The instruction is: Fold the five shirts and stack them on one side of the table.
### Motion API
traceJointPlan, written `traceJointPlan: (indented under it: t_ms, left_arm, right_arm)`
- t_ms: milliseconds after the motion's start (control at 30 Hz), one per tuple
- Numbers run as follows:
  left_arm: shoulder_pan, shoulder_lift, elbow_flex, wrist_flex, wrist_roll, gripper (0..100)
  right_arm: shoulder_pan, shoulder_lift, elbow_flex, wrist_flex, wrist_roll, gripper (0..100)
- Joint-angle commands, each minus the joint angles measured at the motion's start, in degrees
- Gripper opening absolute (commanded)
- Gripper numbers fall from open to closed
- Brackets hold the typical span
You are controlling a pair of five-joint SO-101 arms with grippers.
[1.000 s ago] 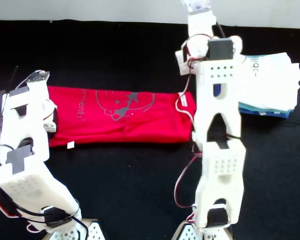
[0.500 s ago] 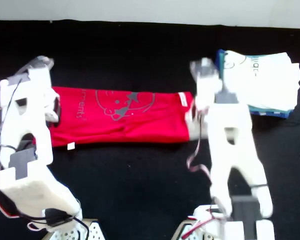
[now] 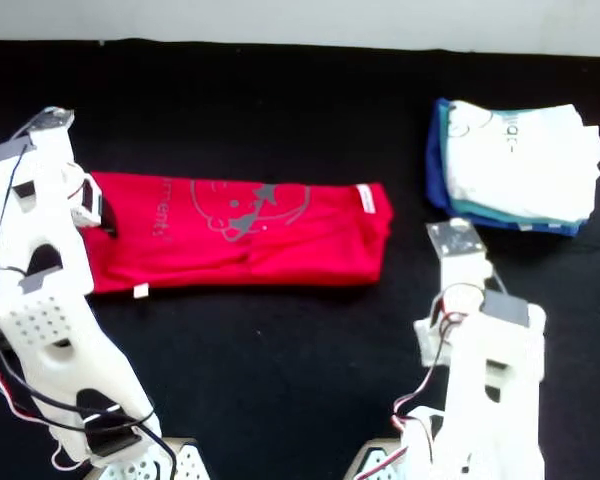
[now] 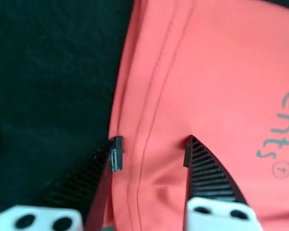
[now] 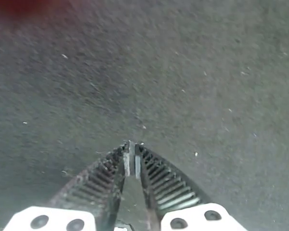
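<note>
A red shirt (image 3: 240, 232), folded into a long strip with a grey print, lies across the middle of the black table (image 3: 280, 360). My left gripper (image 4: 151, 153) is open over the shirt's left end, one finger at the hem and the other on the red cloth (image 4: 216, 82). The left arm (image 3: 42, 260) stands at the table's left side. My right gripper (image 5: 131, 159) is shut with nothing in it, above bare black cloth. The right arm (image 3: 480, 340) is drawn back near the front right. A stack of folded shirts (image 3: 515, 165), white on top of blue, lies at the back right.
A pale wall strip (image 3: 300, 20) runs along the table's far edge. Red and black cables (image 3: 420, 385) hang by the right arm's base. Open black cloth lies between the red shirt and the front edge.
The right arm has pulled back from the stack toward the front right and folded low. The left arm has shifted a little left and back over the shirt's left end.
</note>
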Motion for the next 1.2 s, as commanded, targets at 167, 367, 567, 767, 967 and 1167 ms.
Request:
traceJointPlan:
  t_ms: [167, 367, 567, 767, 967, 1167]
  left_arm:
    - [0.1, 4.4, -6.6, 0.5, 0.1, 21]
    - [0.4, 3.5, -13.1, 9.7, 0.2, 21]
    - [-2.1, 4.5, -18.2, 10.7, 0.0, 21]
    - [-1.6, 12.2, -18.2, 9.9, -0.1, 21]
    - [-0.7, 13.6, -19.3, 11.7, -0.1, 21]
    - [4.4, 12.8, -19.4, 17.1, -0.2, 2]
  right_arm:
    - [2.3, -2.5, 2.2, -0.7, 1.9, 0.7]
    - [2.2, -2.4, 2.2, -0.8, 1.8, 0.7]
    - [2.2, -2.4, 2.2, -0.8, 1.6, 0.7]
    - [2.3, -2.8, 2.2, -0.8, 1.6, 0.7]
    - [2.2, -2.4, 2.3, -1.2, 1.6, 0.7]
    - [5.7, -2.9, 11.7, -13.8, 1.6, 0.7]
